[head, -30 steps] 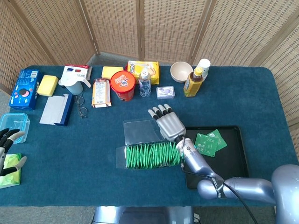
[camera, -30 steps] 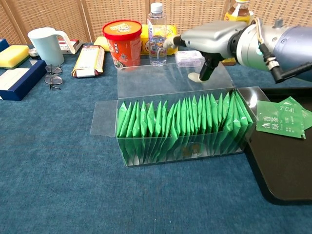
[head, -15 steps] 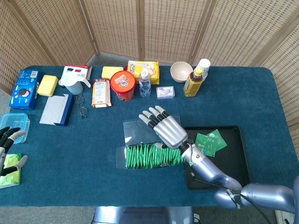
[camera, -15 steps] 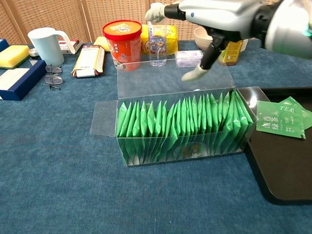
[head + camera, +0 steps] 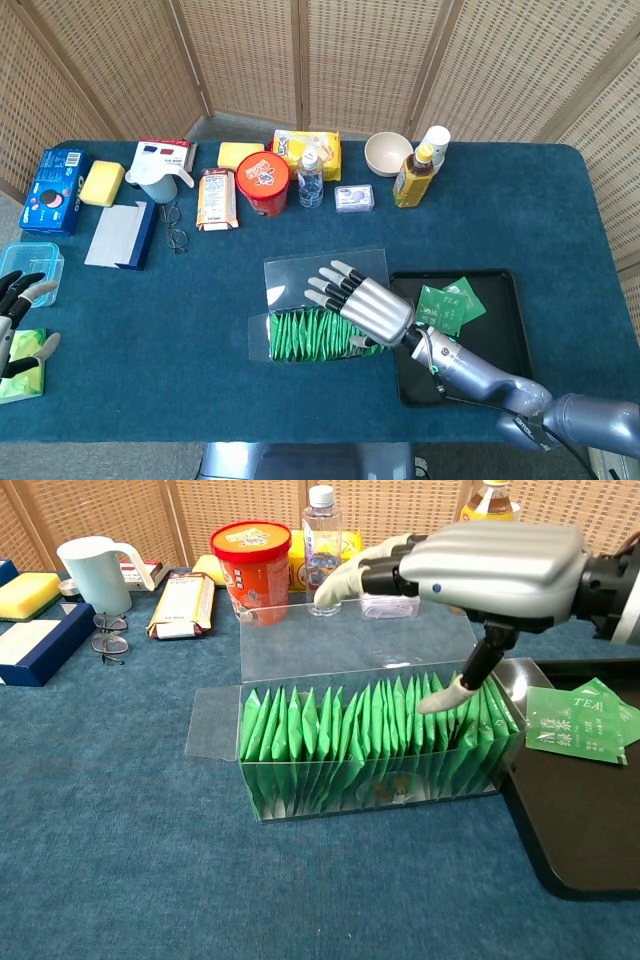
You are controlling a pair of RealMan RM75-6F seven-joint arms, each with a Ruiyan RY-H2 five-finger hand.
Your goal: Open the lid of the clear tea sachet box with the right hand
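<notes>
hovering over the lid-open tea sachet box (image 5: 370, 750) — right hand (image 5: 480, 565), fingers spread, seemingly empty.

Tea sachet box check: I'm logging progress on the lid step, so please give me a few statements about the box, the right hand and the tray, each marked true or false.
1. The lid of the clear tea sachet box is folded back and lies open. True.
2. The right hand grips a sachet from the box. False: it hovers above the green sachets with its fingers spread and holds nothing.
3. The black tray has loose tea sachets lying on it. True.
4. The tray stands on the left end of the table. False: it sits beside the box's right end, toward the robot's right.
5. The left hand is at the table's left edge, far from the box. True.
</notes>
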